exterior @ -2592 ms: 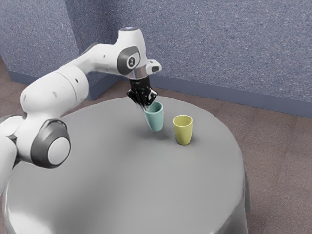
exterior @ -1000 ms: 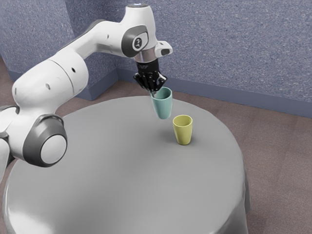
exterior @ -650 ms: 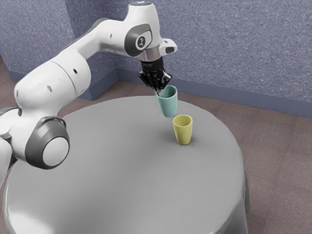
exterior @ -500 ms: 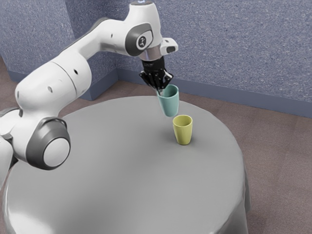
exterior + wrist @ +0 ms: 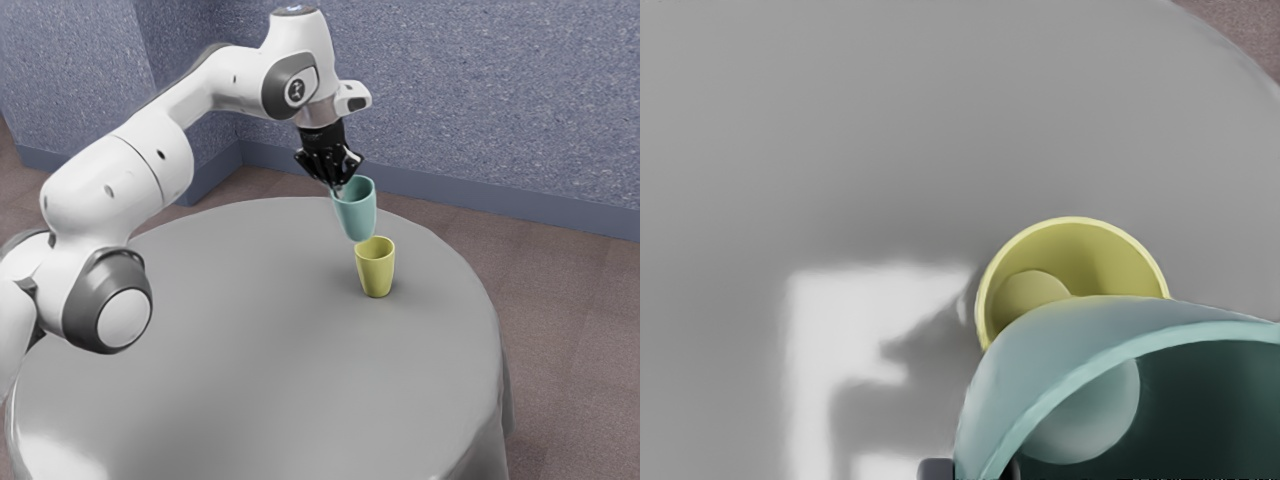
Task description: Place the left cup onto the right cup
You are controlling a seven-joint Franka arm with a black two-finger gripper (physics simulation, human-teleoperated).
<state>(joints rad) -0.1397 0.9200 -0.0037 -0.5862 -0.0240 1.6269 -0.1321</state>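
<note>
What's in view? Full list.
table: 1, grey, round, middle of the scene
yellow cup: 1, yellow, upright on the table, toward the exterior view's right
teal cup: 1, teal, tilted, held off the table, just above the yellow cup and a little to the exterior view's left of it
wall: 1, blue, behind the table
floor: 1, brown, around the table
arm: 1, white and grey, coming in from the exterior view's left
gripper: 1, black, shut on the teal cup's rim
</note>
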